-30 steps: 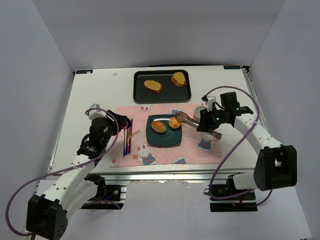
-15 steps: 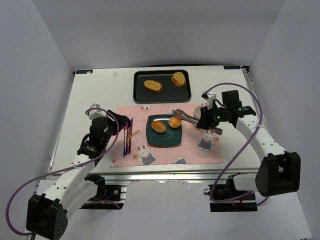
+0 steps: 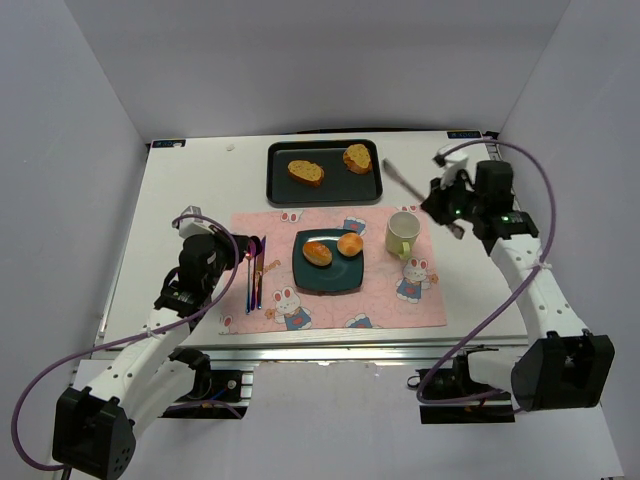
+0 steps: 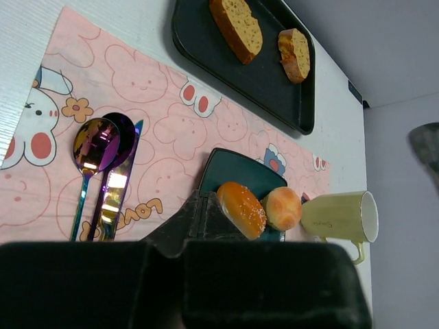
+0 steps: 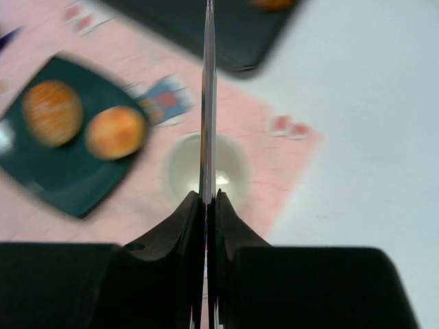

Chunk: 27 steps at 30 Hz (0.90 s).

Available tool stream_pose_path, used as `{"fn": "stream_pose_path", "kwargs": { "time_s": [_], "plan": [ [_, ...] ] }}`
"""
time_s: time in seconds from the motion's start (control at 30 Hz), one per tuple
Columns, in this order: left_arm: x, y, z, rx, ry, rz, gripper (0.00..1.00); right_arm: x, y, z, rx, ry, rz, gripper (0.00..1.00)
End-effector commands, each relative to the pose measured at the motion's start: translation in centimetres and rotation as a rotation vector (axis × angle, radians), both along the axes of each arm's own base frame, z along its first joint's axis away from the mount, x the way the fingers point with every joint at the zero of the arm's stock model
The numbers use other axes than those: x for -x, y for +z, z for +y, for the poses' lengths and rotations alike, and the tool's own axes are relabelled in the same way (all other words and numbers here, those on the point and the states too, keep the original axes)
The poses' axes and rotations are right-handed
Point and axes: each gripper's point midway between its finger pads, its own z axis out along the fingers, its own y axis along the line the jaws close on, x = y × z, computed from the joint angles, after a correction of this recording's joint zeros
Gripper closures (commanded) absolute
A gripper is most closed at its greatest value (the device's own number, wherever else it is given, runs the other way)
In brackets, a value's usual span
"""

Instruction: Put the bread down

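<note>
Top: shows both buns (image 3: 318,253) side by side on teal plate (image 3: 330,282), so reads as placed. Has right gripper (image 3: 447,205) clamped on tongs (image 3: 400,178), well off plate, beyond mug (image 3: 402,233), probably to keep clear of the food.

Left wrist: shows left gripper (image 4: 199,205) shut on nothing, parked by cutlery (image 4: 103,171), out of the way. Reads roughly "moon" on placemat (image 4: 171,130); can't read mug script.

Right wrist: shows tongs edge-on, pinched flat, carrying nothing, above mug.

White table (image 3: 180,190), rectangular, matte. Directly on it, two flat things. Black rectangular tray (image 3: 330,187) at far middle, long sides parallel to table's far edge. Pink placemat (image 3: 390,305) with bunny print across middle, reaching close to near edge, wider than tray. Tray's near rim right at placemat's far edge; touching, overlapping or apart, cannot tell. Small pale round mark (image 3: 231,147) near far left, too small to identify.
</note>
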Motion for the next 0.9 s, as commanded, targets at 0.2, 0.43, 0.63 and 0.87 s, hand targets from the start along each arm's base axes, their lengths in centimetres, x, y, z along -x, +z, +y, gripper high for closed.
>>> {"fn": "stream_pose_path", "kwargs": {
  "time_s": [0.2, 0.43, 0.63, 0.87],
  "plan": [
    [-0.5, 1.4, -2.3, 0.039, -0.121, -0.051, 0.54, -5.8, -7.6, -14.4, 0.143, -0.418, 0.025, 1.0],
    [-0.6, 0.3, -4.8, 0.06, -0.243, -0.013, 0.41, -6.9, -13.1, -16.2, 0.131, -0.482, 0.046, 1.0],
    [-0.6, -0.1, -4.8, 0.059, -0.248, -0.004, 0.4, -5.8, -18.0, -16.1, 0.17, -0.429, 0.207, 0.58],
    [0.1, -0.7, -5.1, 0.061, -0.267, 0.01, 0.37, -4.7, -18.0, -15.5, 0.161, -0.387, 0.253, 0.13]
  ]
}}
